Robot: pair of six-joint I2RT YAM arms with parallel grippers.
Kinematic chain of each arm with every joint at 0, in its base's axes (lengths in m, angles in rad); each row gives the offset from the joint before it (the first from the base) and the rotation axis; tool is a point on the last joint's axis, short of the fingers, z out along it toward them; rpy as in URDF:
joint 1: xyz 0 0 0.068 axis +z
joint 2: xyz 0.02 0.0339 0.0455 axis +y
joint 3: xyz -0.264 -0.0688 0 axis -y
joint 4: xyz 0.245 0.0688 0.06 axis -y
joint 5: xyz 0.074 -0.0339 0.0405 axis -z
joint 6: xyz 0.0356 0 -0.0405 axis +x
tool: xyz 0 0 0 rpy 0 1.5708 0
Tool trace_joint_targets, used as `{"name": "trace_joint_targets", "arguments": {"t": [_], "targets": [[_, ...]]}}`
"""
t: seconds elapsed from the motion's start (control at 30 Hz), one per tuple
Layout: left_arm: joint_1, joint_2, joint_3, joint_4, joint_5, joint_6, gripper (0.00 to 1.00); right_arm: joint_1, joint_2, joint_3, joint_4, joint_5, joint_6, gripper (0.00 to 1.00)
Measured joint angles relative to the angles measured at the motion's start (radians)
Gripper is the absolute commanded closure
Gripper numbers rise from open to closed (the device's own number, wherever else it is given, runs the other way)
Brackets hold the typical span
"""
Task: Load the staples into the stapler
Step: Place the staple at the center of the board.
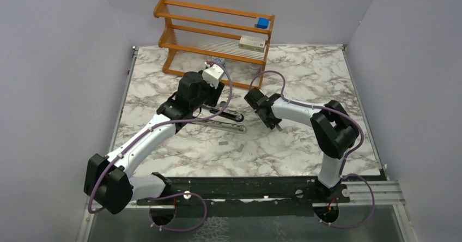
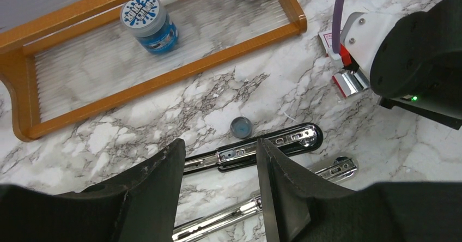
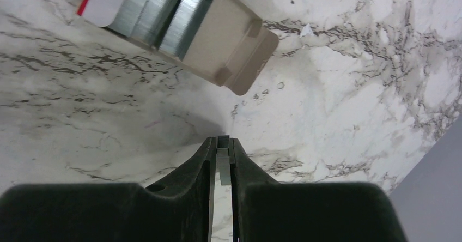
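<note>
Left gripper (image 2: 220, 144): it is held above the staplers with the fingers set apart. Nothing is clamped between them, and there is no contact with the staplers.
Right gripper (image 3: 220, 144): the fingertips are pressed together on a staple strip (image 3: 223, 168), which is pinched upright between them above the table (image 1: 305, 149).
Staplers (image 1: 226, 118): two are laid side by side on the marble top, just in front of the wooden rack (image 1: 180, 24). Their left ends are covered by the left arm, and the two bars are nearly parallel. Both bars are seen through the gap of the left fingers (image 2: 163, 182), silver channel upward.
Loose strips (image 1: 223, 142): two short grey pieces are seen lying on the table just on the near side of the staplers, apart from each other.
Staple box (image 3: 239, 62): it is lying open on the marble beyond the right fingertips, with rows of grey staples packed inside and a red-and-white flap at one end.
Jar (image 2: 150, 24): a blue-lidded jar is stood on the rack's lowest shelf.
Small round cap (image 2: 241, 127): it is seen on the table between rack and staplers.
</note>
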Motion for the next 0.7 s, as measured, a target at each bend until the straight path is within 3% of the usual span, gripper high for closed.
{"name": "trace_joint_targets", "arguments": {"t": [0.23,0.5,0.7], "targets": [[0.006,-0.001,-0.002,0.007,-0.004,-0.004,0.46,0.037,-0.006,0.0,0.001,-0.079,0.019,0.71],[0.008,-0.001,-0.003,0.008,-0.004,-0.007,0.46,0.046,-0.091,-0.031,0.045,-0.249,0.056,0.68],[0.01,-0.001,-0.011,0.009,-0.003,-0.007,0.46,0.035,-0.171,-0.042,0.053,-0.271,0.064,0.52]]}}
